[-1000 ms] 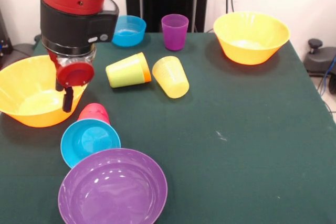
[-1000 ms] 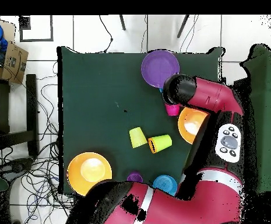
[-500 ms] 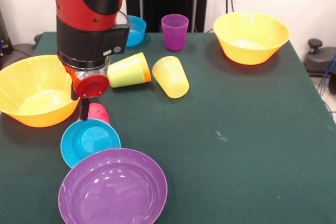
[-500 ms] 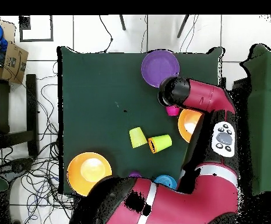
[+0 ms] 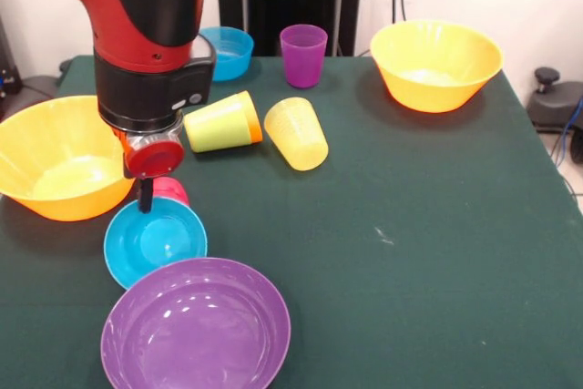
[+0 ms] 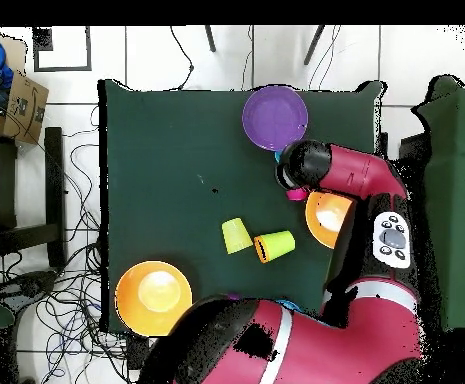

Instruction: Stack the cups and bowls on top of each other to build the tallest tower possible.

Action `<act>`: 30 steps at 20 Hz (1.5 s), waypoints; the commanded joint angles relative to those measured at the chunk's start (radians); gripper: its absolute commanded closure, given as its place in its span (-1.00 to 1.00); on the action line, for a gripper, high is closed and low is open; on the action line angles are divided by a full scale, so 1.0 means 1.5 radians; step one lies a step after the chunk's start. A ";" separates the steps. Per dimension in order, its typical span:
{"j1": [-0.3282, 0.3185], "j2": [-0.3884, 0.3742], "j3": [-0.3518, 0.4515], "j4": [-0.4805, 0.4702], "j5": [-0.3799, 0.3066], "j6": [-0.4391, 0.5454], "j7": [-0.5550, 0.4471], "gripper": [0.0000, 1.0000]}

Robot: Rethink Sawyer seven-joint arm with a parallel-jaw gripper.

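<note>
My gripper (image 5: 144, 198) hangs under the red and black arm, right at the far rim of the cyan bowl (image 5: 155, 240), beside the red cup (image 5: 169, 190) that lies on its side behind that bowl. The wide purple bowl (image 5: 196, 325) lies just in front of the cyan one. A lime green cup (image 5: 219, 122) lies on its side with an orange cup's rim (image 5: 255, 118) showing in it, next to a fallen yellow cup (image 5: 296, 133). The purple cup (image 5: 303, 54) stands upright at the back. In the overhead view the arm's wrist (image 6: 304, 165) hides the gripper.
Two large orange bowls stand on the green table (image 5: 437, 243): one at the left edge (image 5: 56, 159), one at the back right (image 5: 435, 63). A deeper blue bowl (image 5: 226, 50) sits at the back behind the arm. Cables lie on the floor (image 6: 66, 260) beside the table.
The arm has shifted only slightly above the cyan bowl and red cup, and the gripper has come down to the cyan bowl's rim.
</note>
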 commanded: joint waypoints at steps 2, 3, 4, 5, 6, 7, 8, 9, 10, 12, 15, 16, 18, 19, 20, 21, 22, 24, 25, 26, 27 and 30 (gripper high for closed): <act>-0.017 0.028 0.089 0.068 -0.071 -0.039 -0.146 -1.00; -0.018 0.026 0.090 0.071 -0.074 -0.038 -0.145 -1.00; -0.019 0.023 0.089 0.074 -0.076 -0.037 -0.145 -1.00; -0.020 0.020 0.089 0.077 -0.079 -0.035 -0.145 -1.00; -0.021 0.017 0.089 0.078 -0.081 -0.034 -0.145 -1.00; -0.022 0.014 0.089 0.081 -0.083 -0.033 -0.144 -1.00; -0.023 0.012 0.089 0.082 -0.085 -0.030 -0.144 -1.00; -0.023 0.008 0.089 0.085 -0.087 -0.029 -0.143 -1.00; -0.023 0.006 0.089 0.088 -0.088 -0.028 -0.141 -1.00; -0.024 0.004 0.090 0.091 -0.091 -0.028 -0.139 -1.00; -0.026 0.005 0.092 0.091 -0.096 -0.032 -0.136 -1.00; -0.027 0.007 0.093 0.091 -0.098 -0.033 -0.135 -1.00; -0.028 0.009 0.094 0.092 -0.103 -0.038 -0.132 -1.00; -0.029 0.010 0.095 0.093 -0.105 -0.041 -0.132 -1.00; -0.030 0.011 0.096 0.094 -0.107 -0.043 -0.131 -1.00; -0.031 0.012 0.096 0.094 -0.110 -0.045 -0.130 -1.00; -0.032 0.013 0.097 0.094 -0.112 -0.048 -0.129 -1.00; -0.034 0.015 0.098 0.093 -0.117 -0.053 -0.128 -1.00; -0.034 0.018 0.099 0.092 -0.120 -0.058 -0.127 -1.00; -0.036 0.022 0.100 0.089 -0.124 -0.063 -0.127 -1.00; -0.038 0.027 0.102 0.085 -0.127 -0.068 -0.127 -1.00; -0.045 0.046 0.110 0.070 -0.135 -0.082 -0.131 -1.00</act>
